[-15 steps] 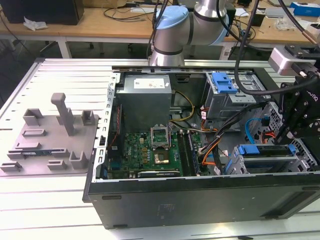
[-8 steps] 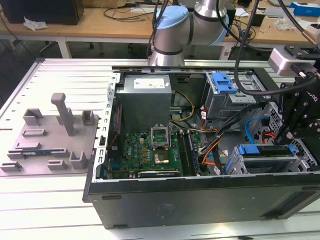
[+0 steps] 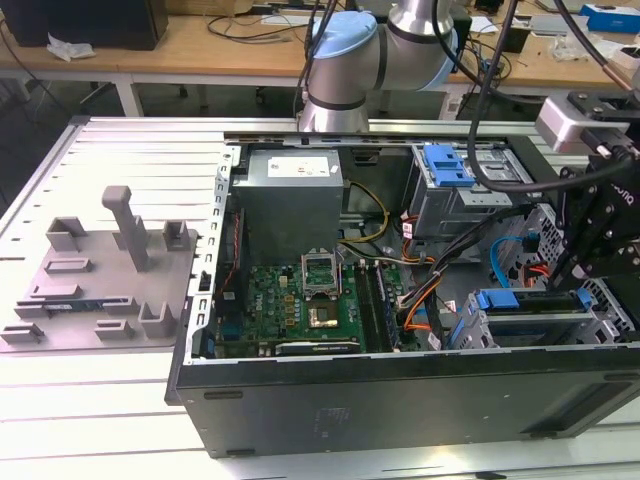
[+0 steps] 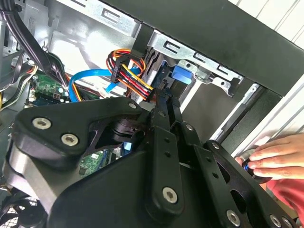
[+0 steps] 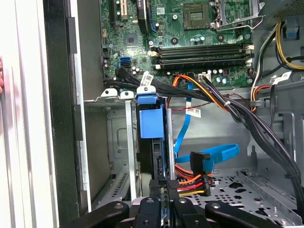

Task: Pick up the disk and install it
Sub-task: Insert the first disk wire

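Note:
The disk stands on edge in a slot of the grey drive cage at the front corner of the open computer case, on the exterior view's right. Its blue carrier bracket shows at the slot's end, and the blue top edge runs along the cage. My gripper reaches down at the disk's other end, its black fingers pressed close together on the carrier's thin edge. In the second wrist view the gripper points at the blue bracket inside the cage.
A fixed blue tab tops the rear drive cage. Coloured power wires and a blue data cable lie beside the slot. The motherboard fills the case's middle. A person's hand rests outside the case wall. A grey fixture sits on the exterior view's left.

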Controlling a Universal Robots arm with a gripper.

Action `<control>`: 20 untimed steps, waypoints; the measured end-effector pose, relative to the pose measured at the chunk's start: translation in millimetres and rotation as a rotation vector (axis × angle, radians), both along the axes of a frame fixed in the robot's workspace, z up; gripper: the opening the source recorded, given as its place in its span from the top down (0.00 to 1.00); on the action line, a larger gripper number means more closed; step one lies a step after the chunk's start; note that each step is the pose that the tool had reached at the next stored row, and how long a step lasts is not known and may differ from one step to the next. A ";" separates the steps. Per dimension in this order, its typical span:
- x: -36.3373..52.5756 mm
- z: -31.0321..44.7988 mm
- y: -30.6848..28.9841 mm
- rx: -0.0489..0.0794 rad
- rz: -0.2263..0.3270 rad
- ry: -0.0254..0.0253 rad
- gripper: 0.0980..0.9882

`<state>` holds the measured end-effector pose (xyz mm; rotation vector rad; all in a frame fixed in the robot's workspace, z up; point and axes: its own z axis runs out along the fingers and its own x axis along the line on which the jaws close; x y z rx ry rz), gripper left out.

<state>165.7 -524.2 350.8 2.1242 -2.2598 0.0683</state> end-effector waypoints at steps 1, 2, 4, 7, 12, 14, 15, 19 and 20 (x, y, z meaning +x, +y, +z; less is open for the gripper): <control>0.0 -0.2 0.0 0.000 0.000 0.0000 0.92; 0.0 -0.5 0.0 0.000 0.000 0.0000 0.92; 0.6 -1.6 0.1 0.000 0.000 0.0000 0.92; 0.6 -1.5 1.4 0.000 0.000 0.0000 0.92; 0.6 -2.3 1.7 0.000 0.000 0.0000 0.92; 0.6 -2.8 1.7 0.000 0.000 0.0000 0.92; 0.6 -3.1 1.7 0.000 0.000 0.0000 0.92; 0.6 -4.2 1.7 0.000 0.000 0.0000 0.92; 0.7 -4.3 1.7 0.000 0.000 0.0000 0.92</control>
